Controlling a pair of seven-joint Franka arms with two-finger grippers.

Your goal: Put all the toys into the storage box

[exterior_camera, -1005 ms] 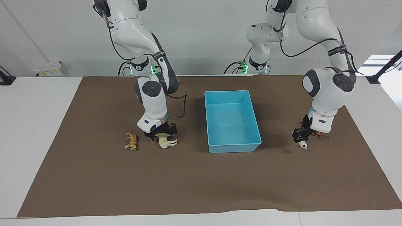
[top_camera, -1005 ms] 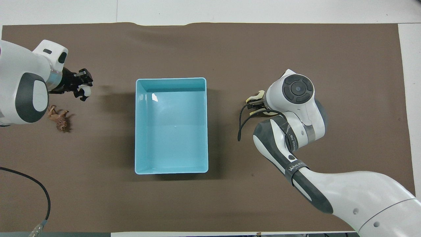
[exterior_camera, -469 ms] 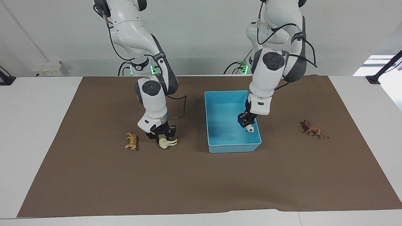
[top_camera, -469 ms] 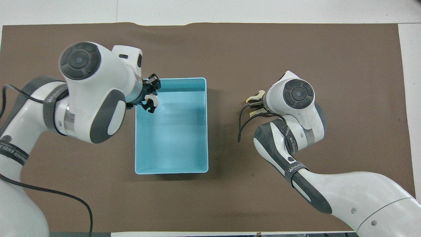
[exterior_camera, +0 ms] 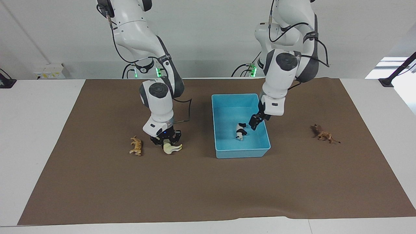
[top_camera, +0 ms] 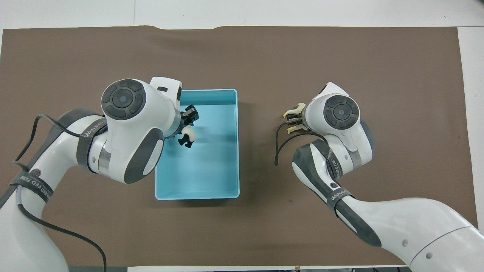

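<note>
Light blue and low-walled, the rectangular plastic storage box (exterior_camera: 240, 151) holds the black-and-white panda figurine (exterior_camera: 240, 131), which lies on its floor just beside the left gripper (exterior_camera: 254, 124). That gripper hangs above the box with its fingers spread and nothing between them. The right gripper (exterior_camera: 168, 142) is down on the brown mat (exterior_camera: 208, 188), pinching the cream-yellow plastic horse (exterior_camera: 172, 148). Just beside it, toward the right arm's end, stands the orange striped tiger (exterior_camera: 136, 145). The brown lion figurine (exterior_camera: 323, 133) stands well apart from the left gripper, toward the left arm's end.
</note>
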